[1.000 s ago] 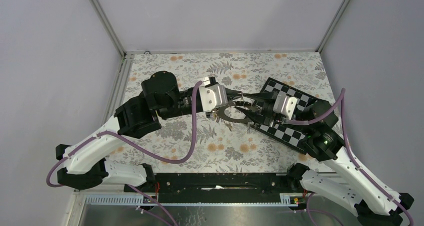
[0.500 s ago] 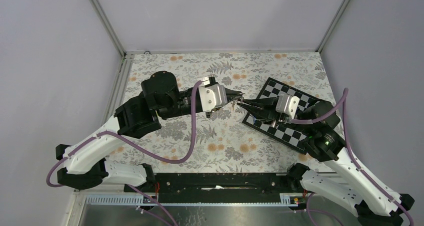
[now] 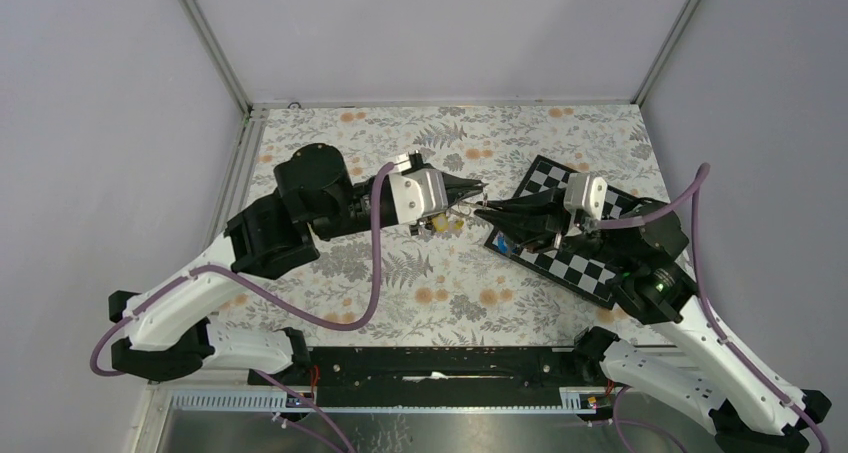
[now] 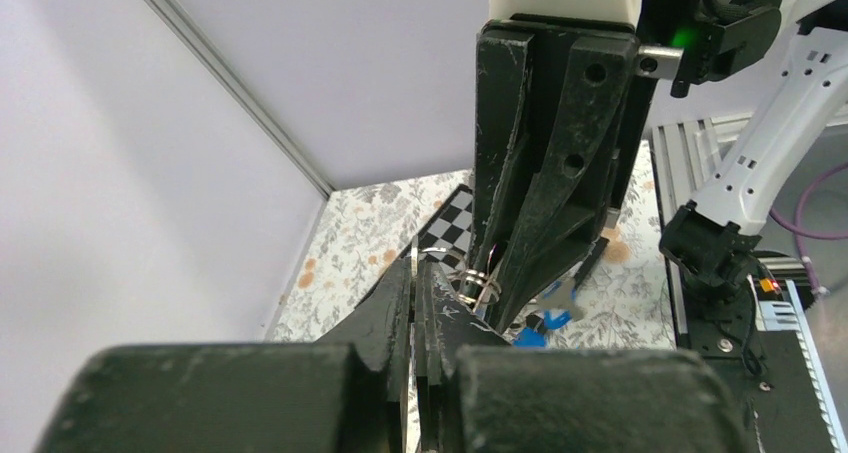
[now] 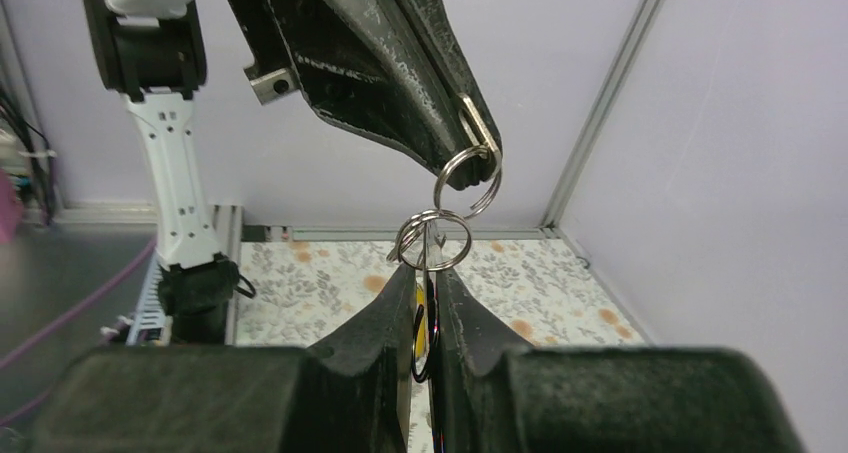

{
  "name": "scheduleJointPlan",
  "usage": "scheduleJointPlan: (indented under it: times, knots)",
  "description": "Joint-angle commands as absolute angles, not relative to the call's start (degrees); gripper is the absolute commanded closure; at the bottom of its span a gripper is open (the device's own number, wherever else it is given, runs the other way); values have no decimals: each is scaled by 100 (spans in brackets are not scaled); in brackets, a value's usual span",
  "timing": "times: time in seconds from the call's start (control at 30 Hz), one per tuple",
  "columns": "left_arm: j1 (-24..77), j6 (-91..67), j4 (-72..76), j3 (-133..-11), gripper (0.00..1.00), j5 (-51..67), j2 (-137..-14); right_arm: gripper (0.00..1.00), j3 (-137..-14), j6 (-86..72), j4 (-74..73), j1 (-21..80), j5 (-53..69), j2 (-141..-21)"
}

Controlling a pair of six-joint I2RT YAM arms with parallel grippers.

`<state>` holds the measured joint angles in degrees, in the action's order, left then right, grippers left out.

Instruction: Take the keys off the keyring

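Top view, grippers: the left gripper (image 3: pixel 476 187) and right gripper (image 3: pixel 482 210) are brought tip to tip above the floral cloth (image 3: pixel 450 293), beside the checkerboard (image 3: pixel 580 258). Two arms and one board are counted.
Top view, keys: the keys (image 3: pixel 441 224) are seen hanging under the tips. One yellow head and one blue head are told apart; the rest cannot be counted. The keyring is not made out here.
Left wrist, left fingers: pressed together on a thin metal edge, judged to be the keyring (image 4: pixel 413 258) seen edge-on.
Left wrist, opposite tool: small split rings (image 4: pixel 478 285) are seen at its tips, with two blue pieces below them.
Right wrist, right fingers: pressed nearly together, with small split rings pinched at the tips and something yellow and black lodged in the gap.
Right wrist, ring count: three are counted, two overlapping at the tips and one above, hung from the left gripper's tip.
Handling, judged: the metal is expected to be light, stiff and slippery, and the keys to swing freely. A key is best taken by its flat head, the keyring by its flat face.
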<state>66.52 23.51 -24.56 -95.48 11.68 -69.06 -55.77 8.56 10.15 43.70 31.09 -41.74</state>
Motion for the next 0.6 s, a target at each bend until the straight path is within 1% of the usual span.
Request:
scheduleJointPlan:
  times: [0.0,0.2,0.33,0.57]
  knots:
    - [6637,2469,-1669,-9404,100,1001,-6556,99,-6162,63,1209,4367,3087,-4177]
    - [6636,2487,-1441,-9229,100,921,-6444,100,-6444,-1095,1119,4367,3082,-4322]
    - [6636,2479,-1328,-9197,100,914,-6419,100,-6810,-1680,673,4364,2868,-4524]
    - [6636,2478,-1279,-9174,100,926,-6434,100,-6989,-1935,396,4362,2925,-4657]
